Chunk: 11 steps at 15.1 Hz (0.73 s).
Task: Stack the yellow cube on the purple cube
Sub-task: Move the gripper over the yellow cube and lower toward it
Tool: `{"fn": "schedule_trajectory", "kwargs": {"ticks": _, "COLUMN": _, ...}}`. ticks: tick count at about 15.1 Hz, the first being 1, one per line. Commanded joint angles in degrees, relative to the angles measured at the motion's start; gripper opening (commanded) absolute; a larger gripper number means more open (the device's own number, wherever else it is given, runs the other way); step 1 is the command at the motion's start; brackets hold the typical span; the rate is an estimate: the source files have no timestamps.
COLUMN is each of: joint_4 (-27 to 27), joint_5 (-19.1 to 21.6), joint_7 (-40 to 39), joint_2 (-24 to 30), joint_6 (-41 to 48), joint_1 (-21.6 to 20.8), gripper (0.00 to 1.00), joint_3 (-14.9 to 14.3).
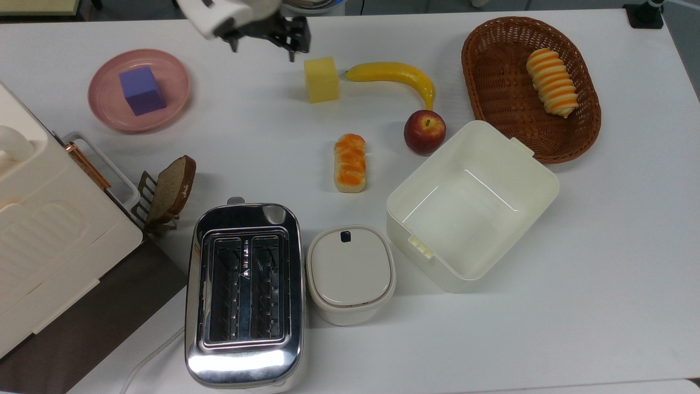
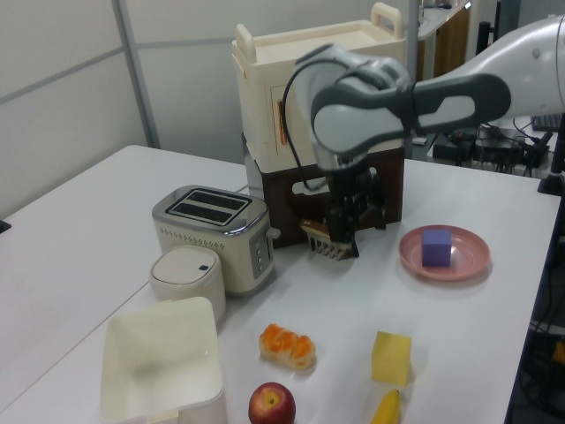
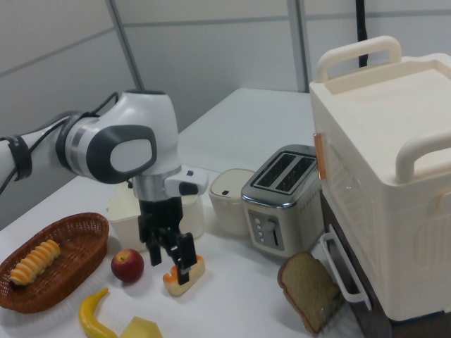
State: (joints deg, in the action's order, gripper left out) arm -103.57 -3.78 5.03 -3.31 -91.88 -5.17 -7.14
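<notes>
Your arm had the whole job ahead of it, judging by how things lay. Going by size: the cream case with handles (image 3: pixel 380 176) stood at the table's edge, the open cream tub (image 1: pixel 473 205) sat empty, the chrome toaster (image 1: pixel 244 293) and the lidded cream pot (image 1: pixel 350 273) stood side by side, and the wicker basket (image 1: pixel 492 49) held 1 striped roll. The gripper (image 1: pixel 263 44) hung above the table with its 2 fingers apart and nothing between them, just to the top view's left of the yellow cube (image 1: pixel 321 80).

That cube rested on the bare table, close beside the tip of the banana (image 1: pixel 395 74). The purple cube (image 1: pixel 142 90) sat alone on the pink plate (image 1: pixel 175 104), well apart from it toward the top view's left. So you had grasped nothing and stacked nothing: the reach, the grasp, the carry and the placing were all left.

You would have found no brand, label or writing legible on anything.
</notes>
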Motion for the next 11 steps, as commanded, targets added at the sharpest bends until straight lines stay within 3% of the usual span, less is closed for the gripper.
{"fn": "schedule_trajectory", "kwargs": {"ticks": 1, "joint_4": -9.7, "joint_5": 0.3, "joint_7": 0.1, "joint_2": 4.6, "joint_6": -2.7, "joint_1": -5.1, "gripper": 1.0, "joint_3": -0.2}}
{"fn": "schedule_trajectory", "kwargs": {"ticks": 3, "joint_4": -17.6, "joint_5": 0.2, "joint_7": 0.0, "joint_2": 9.4, "joint_6": -6.8, "joint_1": -7.6, "gripper": 1.0, "joint_3": -0.2}}
{"fn": "schedule_trajectory", "kwargs": {"ticks": 4, "joint_4": -18.9, "joint_5": 0.2, "joint_7": 0.0, "joint_2": 9.7, "joint_6": -7.1, "joint_1": -8.4, "gripper": 1.0, "joint_3": -0.2}}
{"fn": "schedule_trajectory", "kwargs": {"ticks": 8, "joint_4": -24.6, "joint_5": 0.1, "joint_7": 0.4, "joint_2": 7.0, "joint_6": -14.1, "joint_1": -12.0, "gripper": 1.0, "joint_3": -0.2}}
{"fn": "schedule_trajectory", "kwargs": {"ticks": 11, "joint_4": -24.9, "joint_5": 0.0, "joint_7": 0.5, "joint_2": 2.4, "joint_6": -17.2, "joint_1": -12.3, "gripper": 1.0, "joint_3": -0.2}}
